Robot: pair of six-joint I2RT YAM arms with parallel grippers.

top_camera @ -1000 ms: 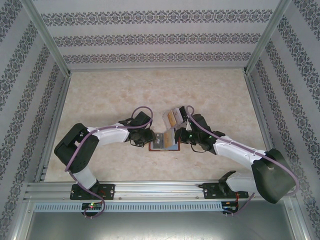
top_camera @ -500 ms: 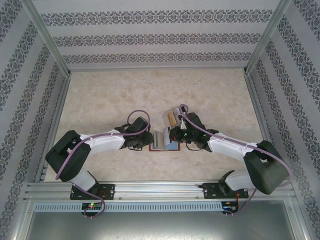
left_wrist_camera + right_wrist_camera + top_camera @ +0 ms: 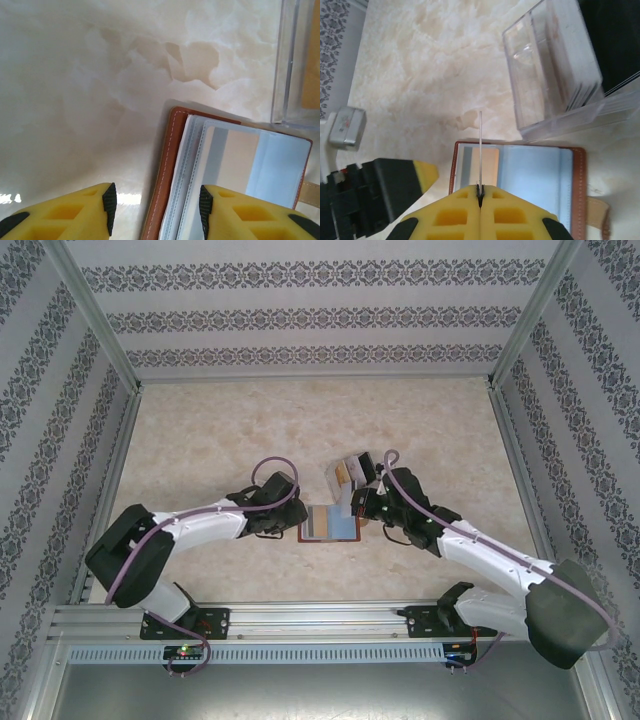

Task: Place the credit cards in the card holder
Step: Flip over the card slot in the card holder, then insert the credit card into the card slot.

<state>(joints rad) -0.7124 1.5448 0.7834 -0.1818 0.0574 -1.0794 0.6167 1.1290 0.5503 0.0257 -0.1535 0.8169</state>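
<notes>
My right gripper is pressed together on a thin white card, pinched edge-on above the open holder. My left gripper stands spread, one finger on each side of the holder's stitched brown edge, and one of them sits over the clear sleeves. The holder lies flat on the tabletop between my arms, with a tan card showing in a sleeve. Just beyond it sits the clear case, with more cards on edge inside.
</notes>
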